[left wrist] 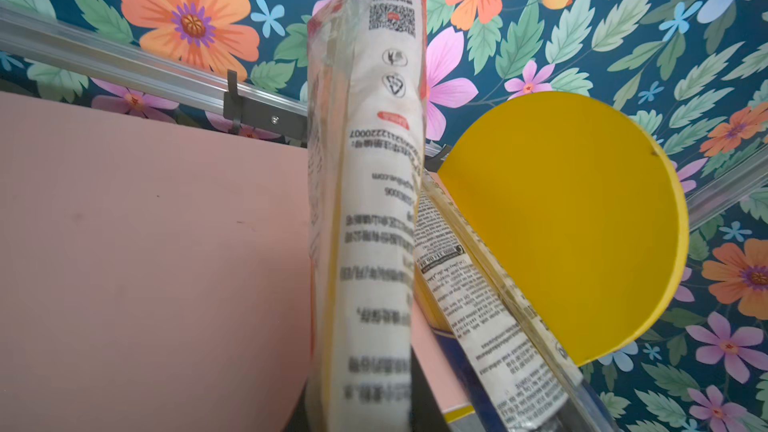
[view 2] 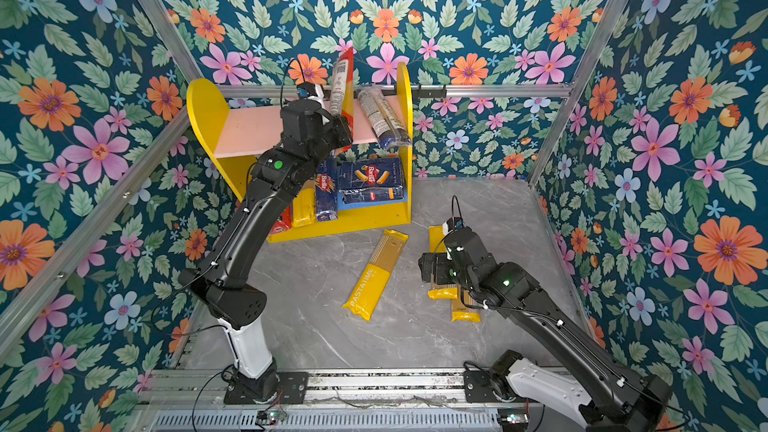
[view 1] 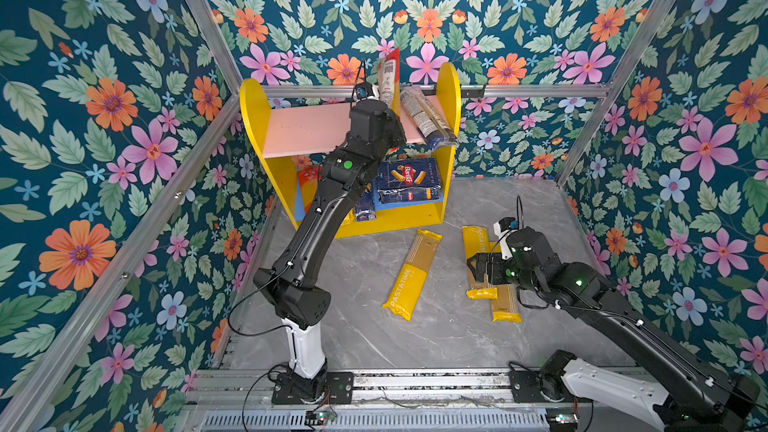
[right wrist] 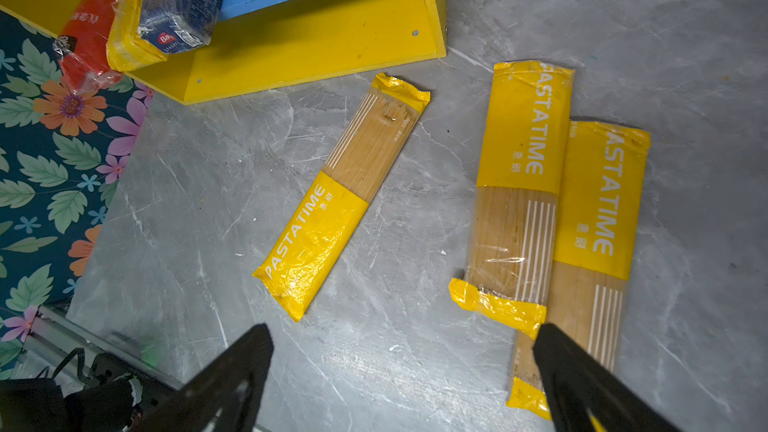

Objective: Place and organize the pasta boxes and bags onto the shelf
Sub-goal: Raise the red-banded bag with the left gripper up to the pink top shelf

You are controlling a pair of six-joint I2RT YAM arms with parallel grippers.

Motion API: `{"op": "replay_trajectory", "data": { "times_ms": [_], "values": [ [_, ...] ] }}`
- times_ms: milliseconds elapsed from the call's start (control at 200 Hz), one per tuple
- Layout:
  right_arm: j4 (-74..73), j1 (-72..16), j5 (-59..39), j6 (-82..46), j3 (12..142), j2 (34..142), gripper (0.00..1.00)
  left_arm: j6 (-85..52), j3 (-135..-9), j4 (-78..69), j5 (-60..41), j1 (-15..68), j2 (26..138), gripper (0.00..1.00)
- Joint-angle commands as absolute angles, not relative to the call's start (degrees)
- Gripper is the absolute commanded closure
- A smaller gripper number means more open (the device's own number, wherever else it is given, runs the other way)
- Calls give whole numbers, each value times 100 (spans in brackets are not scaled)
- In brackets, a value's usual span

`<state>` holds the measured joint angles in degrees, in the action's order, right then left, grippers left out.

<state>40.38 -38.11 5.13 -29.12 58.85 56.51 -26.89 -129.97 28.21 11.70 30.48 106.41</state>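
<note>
PASTATIME runs in white capitals, beside two small Chinese characters, along the lone yellow bag (right wrist: 332, 209) on the surface (right wrist: 415, 251). The same word shows on the overlapping yellow bag (right wrist: 519, 184) and on the yellow bag beneath it (right wrist: 598, 218), with the first letter partly lost at the sealed end. A red oval reads Barilla on the wide blue box (view 1: 409, 178) and on the narrow blue box (view 2: 325, 187). The red-and-clear bag (left wrist: 374, 201) carries a QR code, an upside-down digit string, an address ending .com, and blurred Chinese print. The clear bag's (left wrist: 478, 305) label is too small to read.

Red-and-clear bag (left wrist: 374, 201) — lower print blurred, btm cut off.
</note>
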Motion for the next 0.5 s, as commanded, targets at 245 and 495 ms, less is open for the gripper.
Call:
{"op": "replay_trajectory", "data": {
  "times_ms": [245,495],
  "values": [
    [3775,-3665,385,-2828,5821,5791,1,-3543,-12112,881,1355,3032,10378,100],
    [3825,-3606,378,-2839,5784,5656,1,-3744,-11600,541,1345,3063,10143,90]
  ]
}}
